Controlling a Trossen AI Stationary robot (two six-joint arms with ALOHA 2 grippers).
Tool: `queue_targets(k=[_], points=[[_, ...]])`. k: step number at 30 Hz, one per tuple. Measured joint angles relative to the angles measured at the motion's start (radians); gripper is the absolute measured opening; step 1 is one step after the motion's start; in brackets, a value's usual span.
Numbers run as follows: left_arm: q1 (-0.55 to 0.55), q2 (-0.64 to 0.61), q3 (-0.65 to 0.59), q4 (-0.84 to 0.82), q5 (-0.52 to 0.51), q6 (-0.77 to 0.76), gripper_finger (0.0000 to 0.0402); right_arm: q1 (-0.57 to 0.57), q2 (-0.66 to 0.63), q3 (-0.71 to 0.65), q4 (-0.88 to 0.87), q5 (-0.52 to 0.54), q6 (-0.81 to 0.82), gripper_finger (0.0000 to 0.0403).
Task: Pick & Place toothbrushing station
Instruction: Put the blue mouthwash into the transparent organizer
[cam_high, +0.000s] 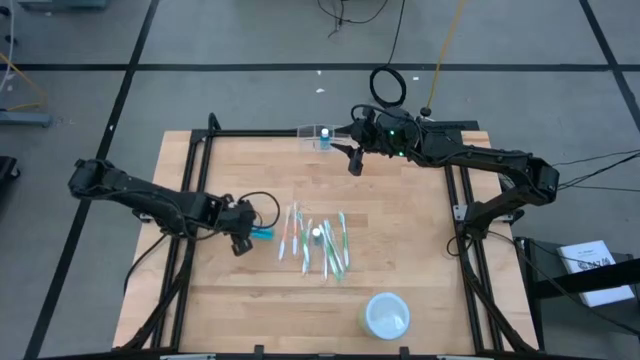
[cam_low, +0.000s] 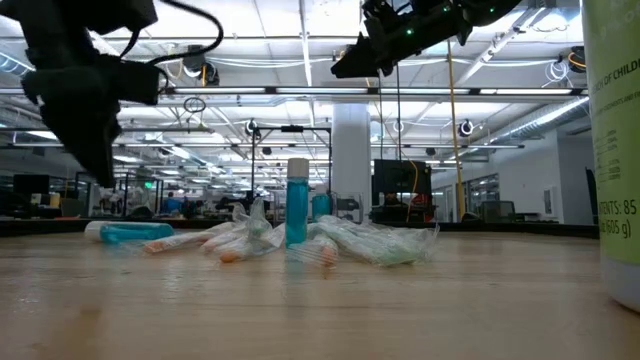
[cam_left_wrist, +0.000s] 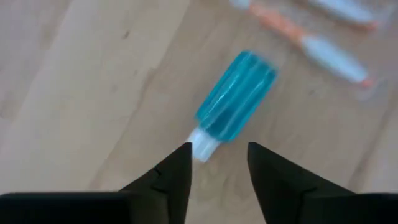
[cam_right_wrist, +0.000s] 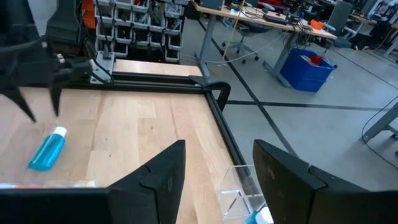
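While the right gripper (cam_right_wrist: 214, 180) hovers spread above the clear station (cam_right_wrist: 239, 194), its thin walls well below could slip or tip under an off-centre closure.

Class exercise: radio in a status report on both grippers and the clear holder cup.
Left gripper open above lying blue tube. Right gripper open, over clear holder cup at far table edge. Nothing blocking.

The high view looks straight down on the whole wooden table (cam_high: 400, 250) and both arms; the low view sits at table-top height, facing level across it into the hall behind. The left wrist view looks closely down on a lying blue tube (cam_left_wrist: 236, 96); the right wrist view, higher and oblique, shares that tube.
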Motion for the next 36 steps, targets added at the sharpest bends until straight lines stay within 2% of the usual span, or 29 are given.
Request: queue_targets(k=[7,13,27,36], points=[[0.028,0.026,-0.03,-0.002,0.054,0.186,0.024,0.0,0.0,-0.003,0.004,-0.003,-0.01,0.0183],[0.057,0.065,-0.078,0.113,0.051,0.334,0.0258,0.0,0.0,-0.025,0.012,-0.003,-0.016,0.0183],[0.108,0.209,-0.086,0.173,0.077,0.417,0.0204,-0.002,0.0,-0.035,0.026,-0.004,-0.017,0.0183],[0.108,0.221,-0.085,0.199,0.086,0.443,0.0147,-0.002,0.0,-0.035,0.023,-0.004,-0.014,0.0183]])
